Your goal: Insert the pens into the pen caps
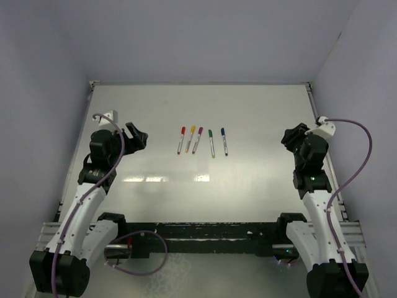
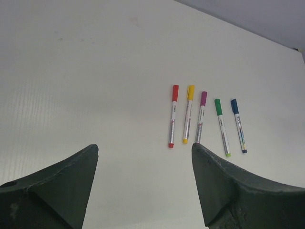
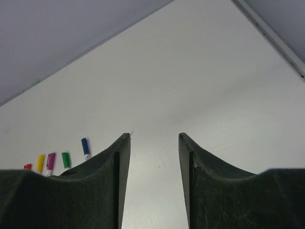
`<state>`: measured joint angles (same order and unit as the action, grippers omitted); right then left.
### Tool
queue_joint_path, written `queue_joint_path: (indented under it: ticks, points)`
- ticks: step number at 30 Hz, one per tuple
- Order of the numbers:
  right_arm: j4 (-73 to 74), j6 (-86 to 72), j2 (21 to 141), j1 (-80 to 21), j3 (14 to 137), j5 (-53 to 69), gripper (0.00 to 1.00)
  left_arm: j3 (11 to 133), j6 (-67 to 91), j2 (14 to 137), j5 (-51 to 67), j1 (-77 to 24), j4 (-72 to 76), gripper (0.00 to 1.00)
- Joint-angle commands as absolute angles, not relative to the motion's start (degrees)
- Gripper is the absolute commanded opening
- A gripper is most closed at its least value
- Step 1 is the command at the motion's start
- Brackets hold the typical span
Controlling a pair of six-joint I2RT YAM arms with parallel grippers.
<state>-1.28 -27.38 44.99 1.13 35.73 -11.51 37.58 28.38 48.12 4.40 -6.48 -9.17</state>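
The left arm (image 1: 82, 202) and right arm (image 1: 317, 205) reach forward flanking the pens (image 1: 197, 141), left fingers (image 2: 57, 191) and right fingers (image 3: 95, 191) spread, empty.

Pens (image 1: 197, 141) close-set (gaps seemingly slim), flanks open

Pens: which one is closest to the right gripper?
The blue-capped pen, at the row's right end; the green, purple, yellow and red pens lie farther left.

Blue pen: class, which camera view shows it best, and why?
Left wrist: the blue pen lies whole and large. Top external shows it whole but tiny; right wrist shows only its blue end.
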Motion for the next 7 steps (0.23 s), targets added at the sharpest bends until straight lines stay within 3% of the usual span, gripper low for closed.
queue_joint_path:
  ticks: [1, 7]
  points:
    - [-4.0, -26.29, 40.95, 1.14, 34.2, -14.96, 0.48, 36.92, 27.92, 46.79, 3.33, -6.33, -9.25, 0.82]
    - [-4.04, -26.44, 40.87, 1.14, 33.84, -15.04, 0.48, 37.07, 27.83, 46.51, 2.79, -6.33, -10.03, 0.81]
